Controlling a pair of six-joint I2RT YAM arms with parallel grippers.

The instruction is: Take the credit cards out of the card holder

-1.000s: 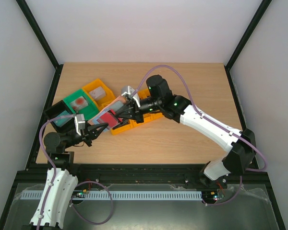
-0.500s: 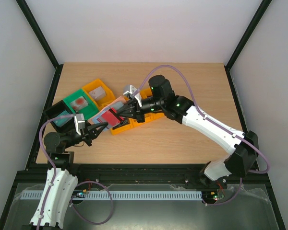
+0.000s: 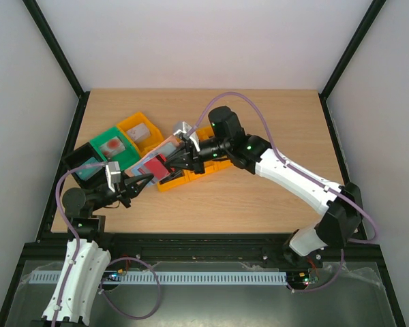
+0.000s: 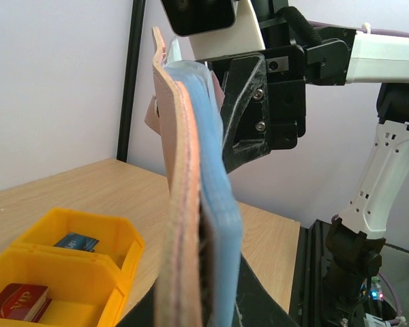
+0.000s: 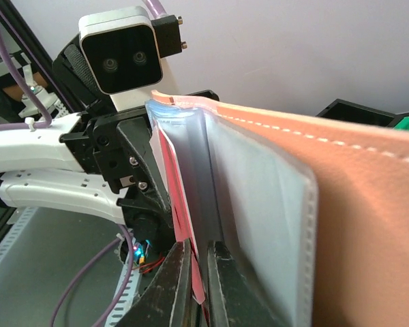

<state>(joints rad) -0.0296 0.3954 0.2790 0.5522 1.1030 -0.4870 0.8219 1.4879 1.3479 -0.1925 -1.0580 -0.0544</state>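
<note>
The tan-brown folding card holder with light blue lining [image 3: 152,157] is held just left of the top view's centre, above the orange plastic bins [image 3: 169,184]. The left gripper [image 3: 143,180] is clamped tight on its near end. The right gripper [image 5: 199,272], almost fully closed, has its fingers around a thin red card [image 3: 158,167] beside the holder's clear sleeves.

Card holder [image 4: 179,204] tan outside, light blue lining; card [image 3: 157,166] seemingly red; bin [image 4: 68,219] orange.

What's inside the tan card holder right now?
A red card sticks out between the clear plastic sleeves of the tan-brown folding card holder; whether more cards sit deeper is hidden.
</note>
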